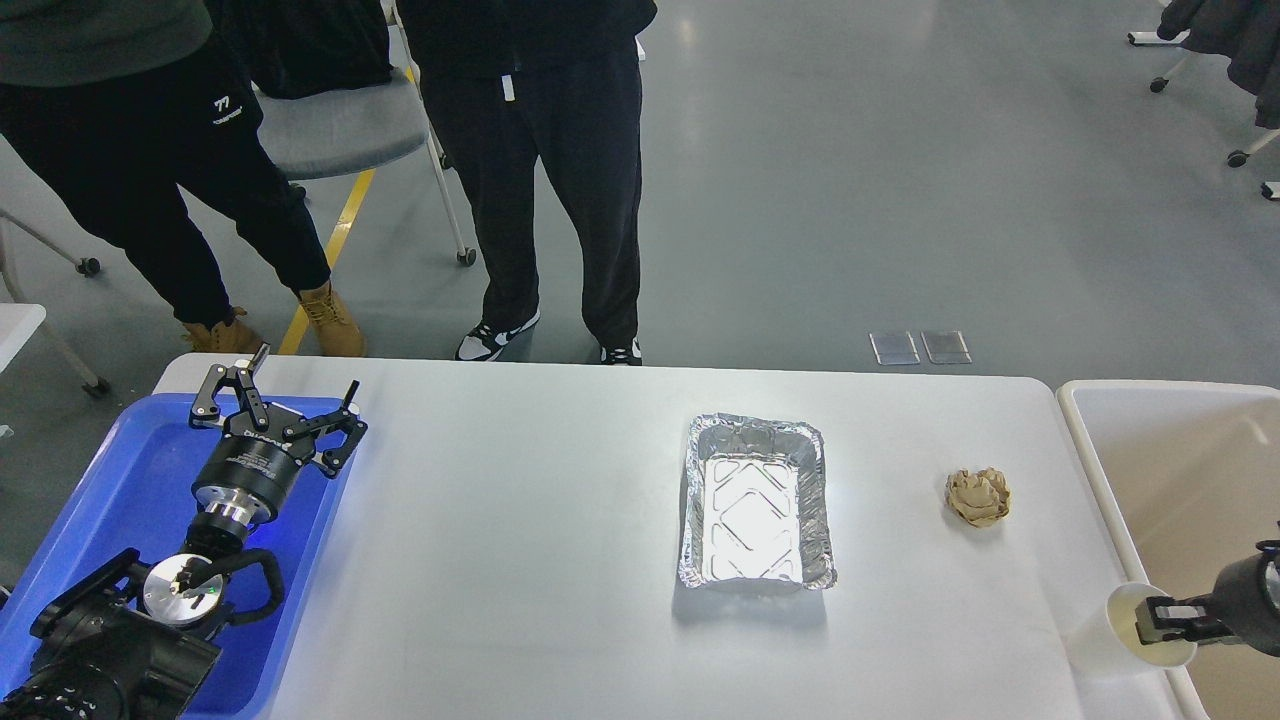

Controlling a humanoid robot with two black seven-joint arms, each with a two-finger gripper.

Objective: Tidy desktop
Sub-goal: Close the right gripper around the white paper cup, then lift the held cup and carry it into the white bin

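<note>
The desktop (520, 560) is a wide white tabletop. On it lie an empty foil tray (757, 501), a crumpled brown paper ball (978, 497) to its right, and a white paper cup (1125, 640) at the front right edge. My left gripper (283, 398) is open and empty, hovering over the far end of the blue tray (110, 480). My right gripper (1160, 621) comes in from the right and sits at the cup's mouth. Its fingers are dark and seen end-on, so I cannot tell whether they clamp the rim.
A beige bin (1190, 470) stands against the desktop's right edge, right beside the cup. Two people in black (560, 170) stand behind the far table edge, next to a grey chair (340, 130). A small white table corner (15, 325) shows at the far left.
</note>
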